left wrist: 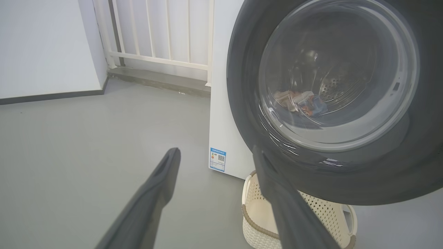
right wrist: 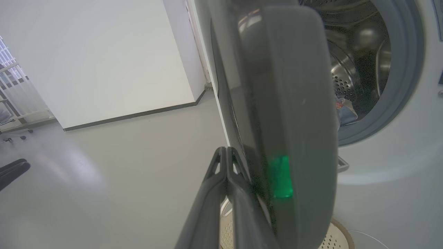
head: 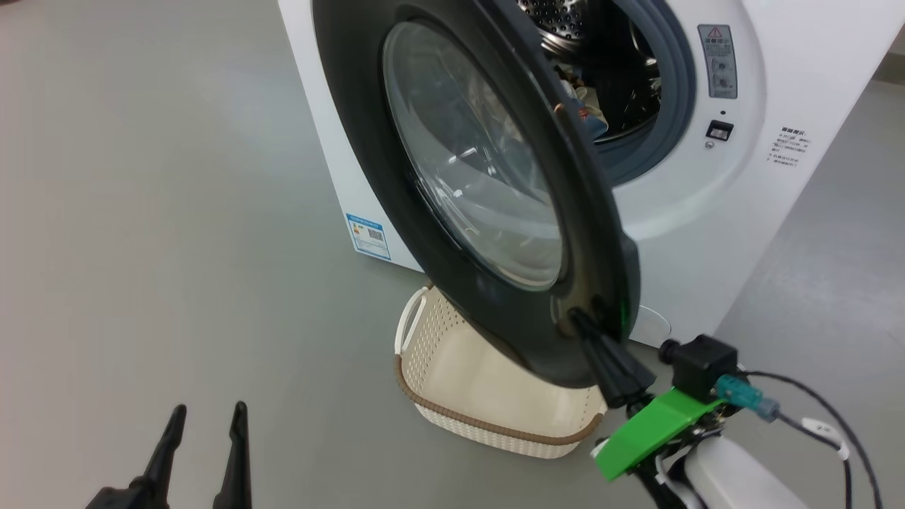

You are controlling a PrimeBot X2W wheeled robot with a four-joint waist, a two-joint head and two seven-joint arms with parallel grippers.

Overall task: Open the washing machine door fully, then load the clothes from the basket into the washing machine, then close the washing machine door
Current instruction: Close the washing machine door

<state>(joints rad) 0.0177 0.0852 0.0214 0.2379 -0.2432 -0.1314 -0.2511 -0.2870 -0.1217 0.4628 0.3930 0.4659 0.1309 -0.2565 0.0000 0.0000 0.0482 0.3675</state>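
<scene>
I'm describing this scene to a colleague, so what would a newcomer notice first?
The big glossy washing machine door, half open, dominates the head view's middle, the shut right gripper touching its lower edge. Below it the cream basket looks empty; the clothes lie inside the drum.

The washing machine door [head: 357, 141] is glossy dark plastic around a clear glass window [head: 474, 162]. The washing machine [head: 778, 212] has a smooth white shell and a shiny perforated steel drum [head: 558, 21]. The basket [head: 452, 339] is matt cream perforated plastic.
</scene>
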